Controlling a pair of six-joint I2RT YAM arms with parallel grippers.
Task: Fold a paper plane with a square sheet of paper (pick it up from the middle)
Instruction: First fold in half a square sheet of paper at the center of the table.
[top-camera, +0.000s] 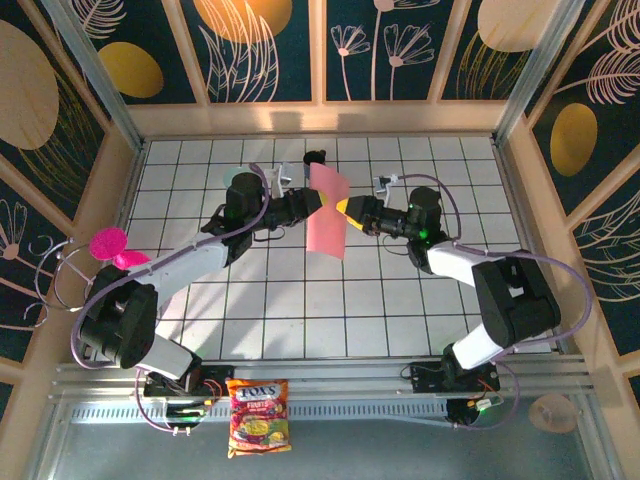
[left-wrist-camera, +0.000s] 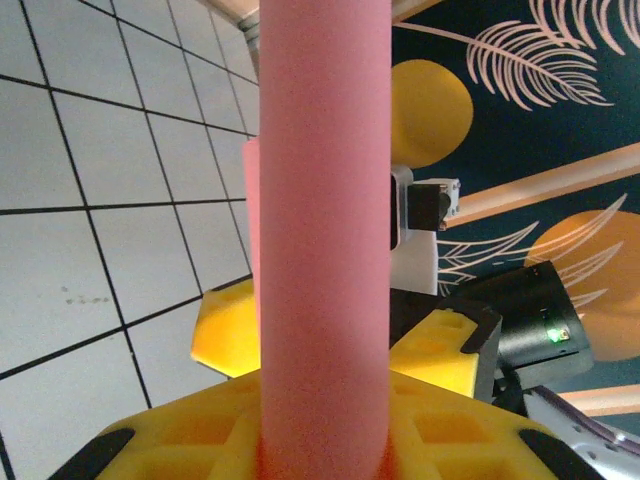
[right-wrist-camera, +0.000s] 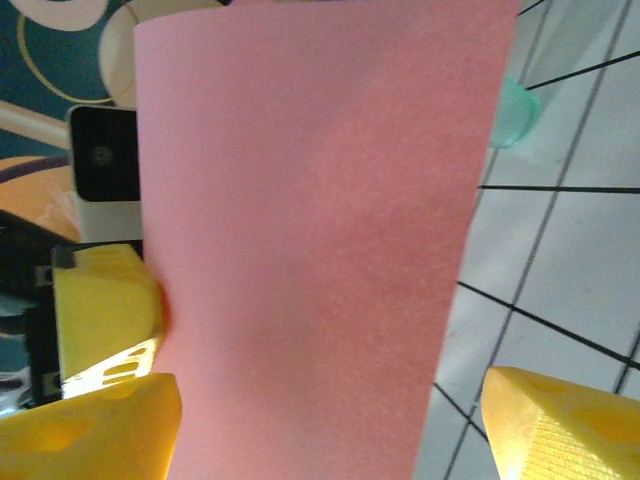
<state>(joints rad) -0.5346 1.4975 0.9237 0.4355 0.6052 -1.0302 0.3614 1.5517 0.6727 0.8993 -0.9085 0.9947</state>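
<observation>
Left tool (top-camera: 313, 204): clamping shut on the left edge of the square sheet of paper (top-camera: 328, 213), the salmon-pink sheet rising from between its yellow fingers (left-wrist-camera: 180, 440) in the left wrist view.
Right tool (top-camera: 347, 209): standing open, its yellow fingers (right-wrist-camera: 560, 430) spreading wide to either side of the sheet and not pinching it.
Sheet: hanging upright above the white tiled counter (top-camera: 300, 300), between the two tools, toward the far middle.
Magenta goblet (top-camera: 108, 243): sitting at the counter's left edge, well apart.
Snack bag (top-camera: 258, 416): resting on the near rail between the arm bases.
</observation>
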